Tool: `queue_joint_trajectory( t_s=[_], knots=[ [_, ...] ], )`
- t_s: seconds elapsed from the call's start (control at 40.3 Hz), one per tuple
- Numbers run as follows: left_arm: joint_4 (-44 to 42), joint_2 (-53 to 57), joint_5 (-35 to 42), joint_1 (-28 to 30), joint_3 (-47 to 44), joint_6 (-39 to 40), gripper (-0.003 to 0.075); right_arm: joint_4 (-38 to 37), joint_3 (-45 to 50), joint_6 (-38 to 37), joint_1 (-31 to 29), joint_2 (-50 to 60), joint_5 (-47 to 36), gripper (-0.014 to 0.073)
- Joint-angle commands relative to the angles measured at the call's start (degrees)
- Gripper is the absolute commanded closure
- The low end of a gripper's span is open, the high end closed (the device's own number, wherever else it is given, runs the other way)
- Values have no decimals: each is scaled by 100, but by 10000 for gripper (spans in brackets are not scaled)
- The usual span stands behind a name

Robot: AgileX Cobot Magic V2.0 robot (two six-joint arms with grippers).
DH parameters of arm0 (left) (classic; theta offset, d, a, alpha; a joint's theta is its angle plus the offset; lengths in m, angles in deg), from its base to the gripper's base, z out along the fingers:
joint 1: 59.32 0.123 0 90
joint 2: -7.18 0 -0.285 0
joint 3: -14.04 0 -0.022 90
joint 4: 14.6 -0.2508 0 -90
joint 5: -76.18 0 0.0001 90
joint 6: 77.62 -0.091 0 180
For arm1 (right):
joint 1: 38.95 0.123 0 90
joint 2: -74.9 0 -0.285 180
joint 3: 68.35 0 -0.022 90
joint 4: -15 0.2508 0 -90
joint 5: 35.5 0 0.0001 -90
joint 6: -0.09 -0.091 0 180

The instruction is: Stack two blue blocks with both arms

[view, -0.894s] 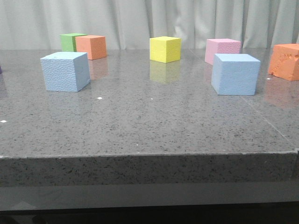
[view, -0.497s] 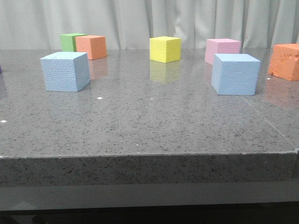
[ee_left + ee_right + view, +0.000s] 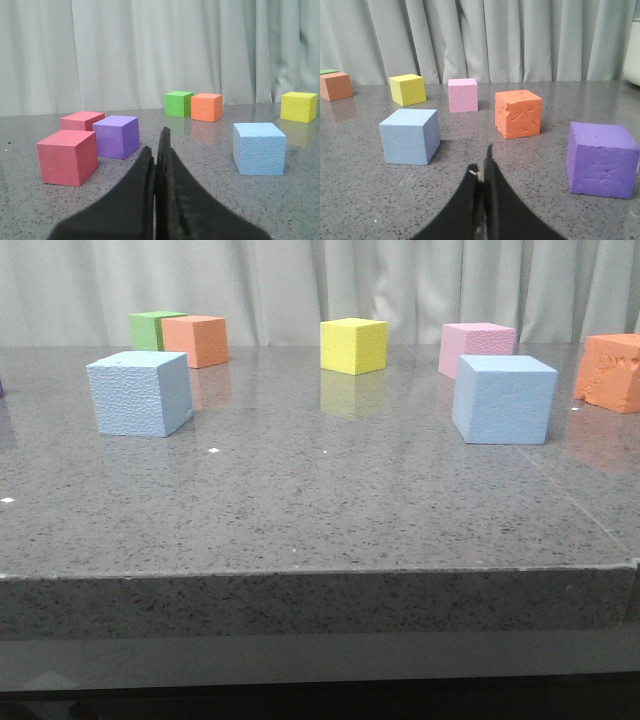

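Two light blue blocks stand apart on the grey stone table. The rough-textured one (image 3: 140, 392) sits on the left, also seen in the left wrist view (image 3: 259, 148). The smoother one (image 3: 503, 398) sits on the right, also seen in the right wrist view (image 3: 410, 136). My left gripper (image 3: 156, 142) is shut and empty, low over the table, short of its block. My right gripper (image 3: 481, 162) is shut and empty too, with its block ahead and to one side. Neither arm shows in the front view.
Other cubes ring the table: green (image 3: 153, 329), orange (image 3: 195, 340), yellow (image 3: 353, 345), pink (image 3: 477, 347) just behind the right blue block, and a cracked orange one (image 3: 610, 371). Two red cubes (image 3: 67, 156) and a purple one (image 3: 116, 136) lie by my left gripper; another purple (image 3: 602, 159) by my right.
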Motion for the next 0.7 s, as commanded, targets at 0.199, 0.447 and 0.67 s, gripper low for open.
queue_joint_trajectory(
  t_s=[0.199, 0.447, 0.67],
  knots=[
    [491, 97, 716, -10, 263, 103, 741, 31, -409, -6, 6, 102, -465, 661],
    [591, -165, -644, -10, 1914, 103, 741, -5, -1903, -2, 6, -298, 966, 661],
    [591, -1119, -2357, -10, 3525, 103, 741, -5, -3151, -2, 6, -1481, 1966, 661]
  ],
)
